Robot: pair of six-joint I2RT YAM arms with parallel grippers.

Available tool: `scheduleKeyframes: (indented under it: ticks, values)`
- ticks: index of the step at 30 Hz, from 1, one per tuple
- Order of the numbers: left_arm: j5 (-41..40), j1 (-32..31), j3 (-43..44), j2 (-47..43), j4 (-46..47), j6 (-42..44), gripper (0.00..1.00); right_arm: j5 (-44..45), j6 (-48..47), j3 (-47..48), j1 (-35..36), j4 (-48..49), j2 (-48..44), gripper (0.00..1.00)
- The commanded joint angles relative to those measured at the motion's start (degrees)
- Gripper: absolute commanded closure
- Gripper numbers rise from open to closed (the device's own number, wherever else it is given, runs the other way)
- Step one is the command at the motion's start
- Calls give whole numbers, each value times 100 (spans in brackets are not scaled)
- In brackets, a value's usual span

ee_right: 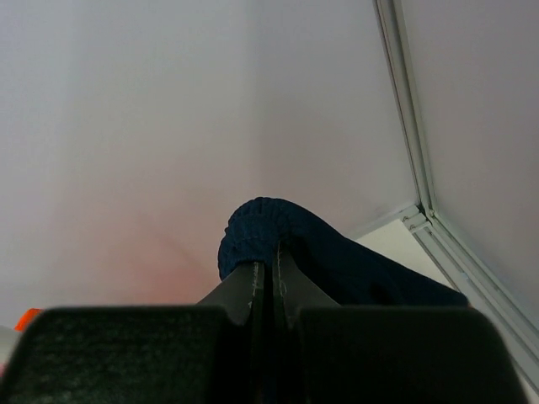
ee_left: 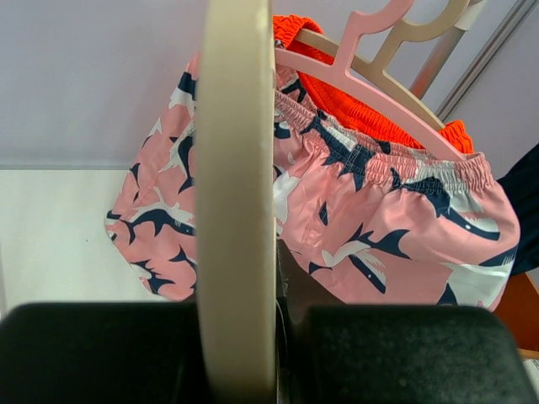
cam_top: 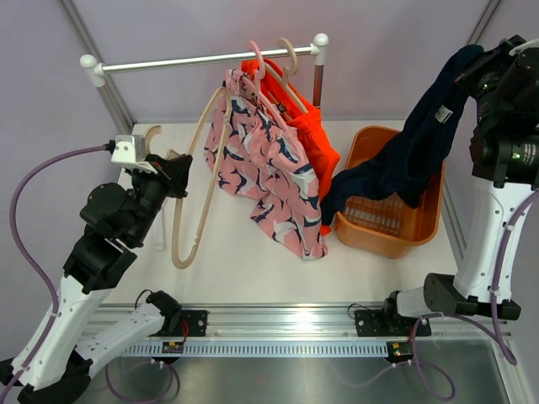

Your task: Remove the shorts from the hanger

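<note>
From above: the left fingers (cam_top: 177,172), at the left of the frame, are clamped on a bare beige hanger (cam_top: 174,236), its loop low over the worktop (cam_top: 244,269). On the rail (cam_top: 202,59) at the top, the pink patterned shorts (cam_top: 261,160) hang in front with the orange shorts (cam_top: 313,135) behind, touching. In the upper right, the right fingers (cam_top: 472,69) hold up the navy shorts (cam_top: 413,151), which trail down over the orange basket (cam_top: 387,240).

Left wrist view: the beige hanger (ee_left: 236,194) runs straight up the middle, pinched tight between the left fingers (ee_left: 101,353). The pink patterned shorts (ee_left: 379,219) fill the right, with the orange shorts (ee_left: 370,118) above.

Right wrist view: the right fingers (ee_right: 126,353) are pressed together (no gap to speak of), pinching a fold of the navy shorts (ee_right: 337,265) at lower centre.
</note>
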Motion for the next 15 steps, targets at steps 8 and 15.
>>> scheduleKeyframes:
  ticks: [8, 15]
  values:
    - [157, -4, 11, 61, 194, 74, 100, 593, -225, 1697, -9, 416, -403, 100]
    - [219, -4, 28, 140, 176, 74, 100, 1131, -401, 870, -9, 1400, -974, 100]
